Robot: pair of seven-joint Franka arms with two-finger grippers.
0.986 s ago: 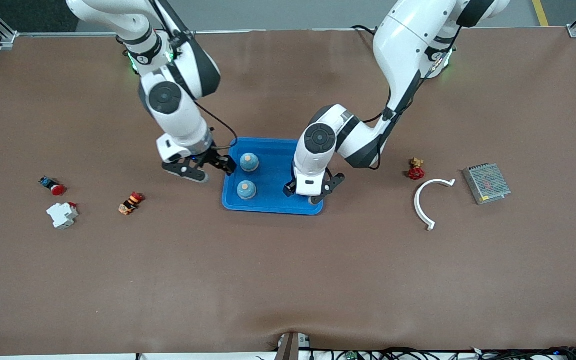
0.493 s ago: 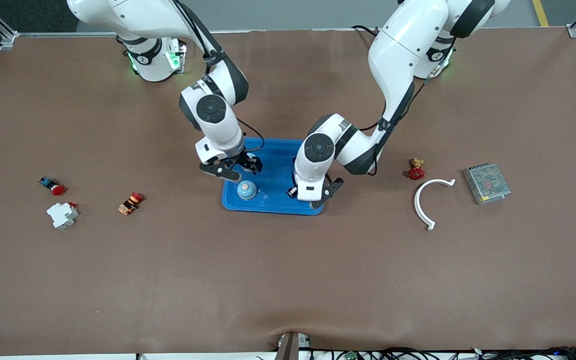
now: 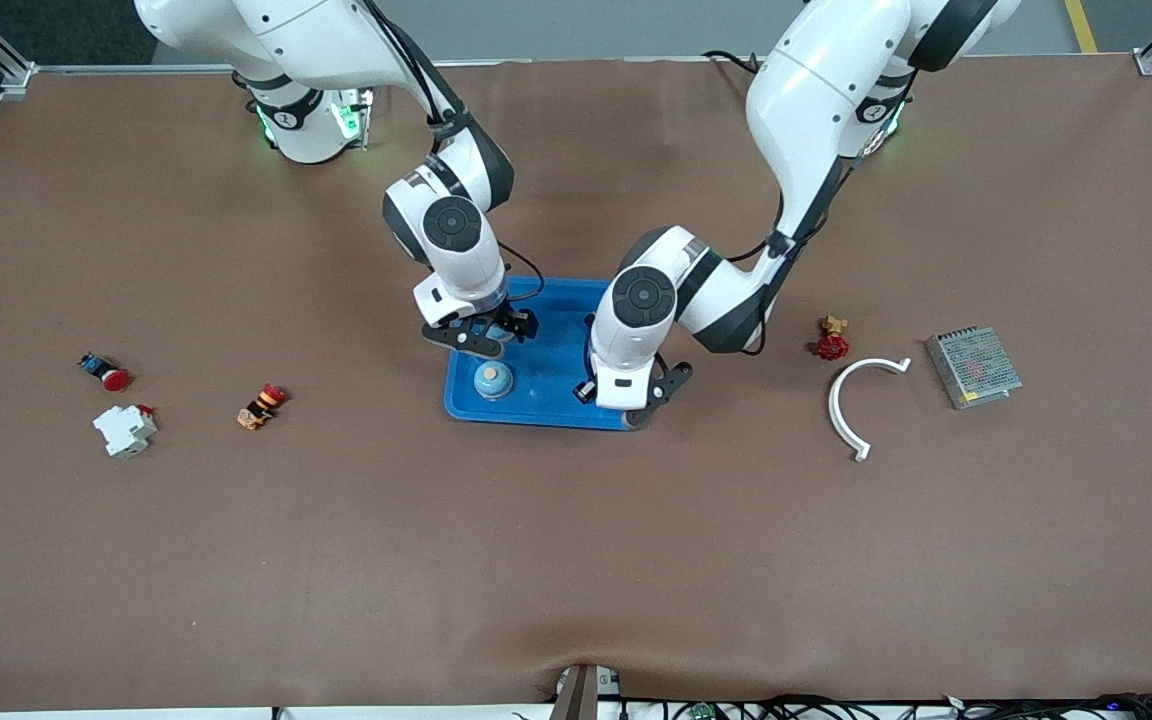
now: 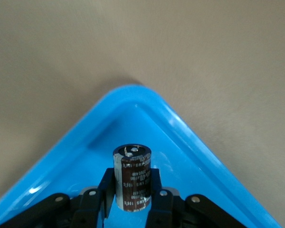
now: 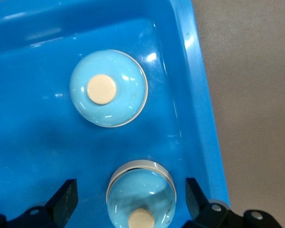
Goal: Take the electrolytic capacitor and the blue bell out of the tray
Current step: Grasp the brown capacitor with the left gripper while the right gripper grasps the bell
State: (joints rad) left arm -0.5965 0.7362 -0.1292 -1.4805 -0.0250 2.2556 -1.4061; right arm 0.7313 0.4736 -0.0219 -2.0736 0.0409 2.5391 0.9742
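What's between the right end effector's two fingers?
A blue bell in the tray, shown in the right wrist view; the open fingers stand either side, not touching it.

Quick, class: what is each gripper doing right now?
Left gripper: shut on the capacitor, standing in the blue tray.
Right gripper: open, fingers either side of a bell.

Red valve (image 3: pixel 832 340); white arc (image 3: pixel 857 396); grey box (image 3: pixel 973 367).
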